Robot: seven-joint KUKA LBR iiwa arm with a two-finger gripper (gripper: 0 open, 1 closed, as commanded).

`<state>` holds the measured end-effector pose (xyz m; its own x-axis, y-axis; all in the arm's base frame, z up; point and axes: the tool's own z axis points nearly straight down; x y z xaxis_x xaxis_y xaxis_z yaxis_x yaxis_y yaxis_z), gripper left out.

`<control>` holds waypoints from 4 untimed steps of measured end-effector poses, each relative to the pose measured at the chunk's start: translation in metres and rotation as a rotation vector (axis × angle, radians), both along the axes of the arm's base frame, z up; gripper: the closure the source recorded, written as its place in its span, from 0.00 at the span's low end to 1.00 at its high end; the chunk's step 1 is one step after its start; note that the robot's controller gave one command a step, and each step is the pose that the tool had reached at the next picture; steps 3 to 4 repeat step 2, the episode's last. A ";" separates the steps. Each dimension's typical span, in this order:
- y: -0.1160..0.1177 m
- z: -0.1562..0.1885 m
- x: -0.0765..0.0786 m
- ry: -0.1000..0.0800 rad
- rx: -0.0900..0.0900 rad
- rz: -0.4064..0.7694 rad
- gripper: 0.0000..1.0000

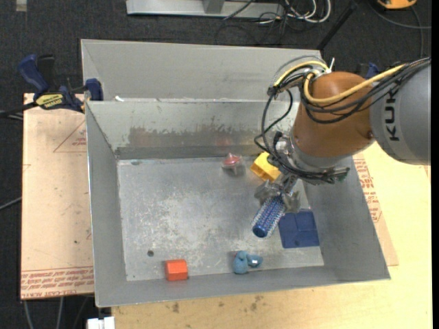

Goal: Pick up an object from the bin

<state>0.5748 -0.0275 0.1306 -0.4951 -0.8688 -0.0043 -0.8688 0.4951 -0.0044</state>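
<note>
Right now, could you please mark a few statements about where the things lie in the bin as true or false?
1. An orange block lies near the lower left corner of the bin as the camera sees it. True.
2. The dark blue block lies at the bin's left wall. False: it lies on the right, beside the blue ribbed cylinder.
3. The gripper is over the orange block. False: it is at the upper end of the blue ribbed cylinder.
4. A yellow thing lies close to the gripper, toward the back wall. True.
5. The small light blue thing lies against the back wall. False: it lies near the front wall.
</note>
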 end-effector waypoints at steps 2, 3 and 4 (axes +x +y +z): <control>0.001 0.056 0.002 0.004 0.001 -0.007 1.00; 0.001 0.056 0.002 0.004 0.001 -0.007 1.00; 0.001 0.056 0.002 0.004 0.001 -0.007 1.00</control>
